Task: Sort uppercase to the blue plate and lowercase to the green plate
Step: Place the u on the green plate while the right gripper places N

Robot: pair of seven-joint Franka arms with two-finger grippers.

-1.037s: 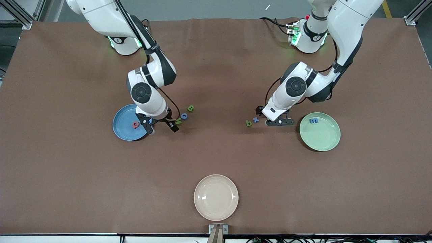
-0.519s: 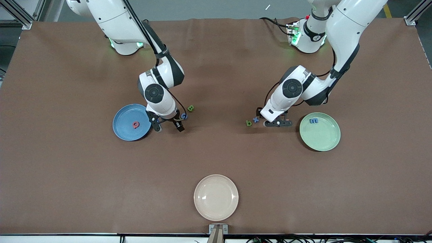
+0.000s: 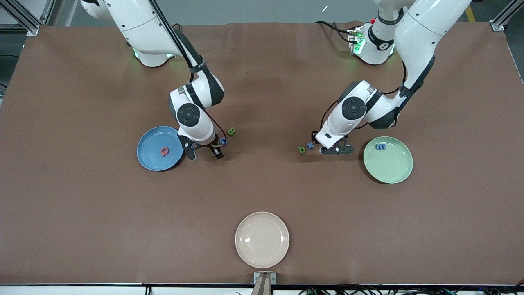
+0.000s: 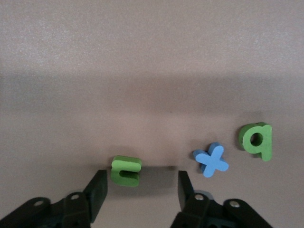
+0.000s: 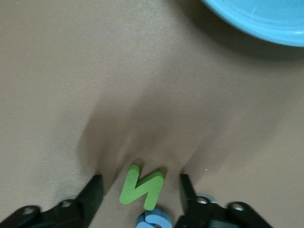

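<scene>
Now both end effectors straddle letters, fingers apart: right end effector around green N, left end effector around green u, mid-frame on the surface. I judge this foam light and squashy; pinch flat sides gently.

The blue plate, round and shallow with a raised rim, sits on the worktop toward the right arm's end and holds the red Q lying flat, while just beside the plate the green N lies flat touching the blue C, with the green B a little farther from the front camera. The pale green plate, toward the left arm's end, carries the blue m near its rim. Beside that plate on the bare worktop lie the green u, the blue x and the green b, all flat and apart from one another.
</scene>
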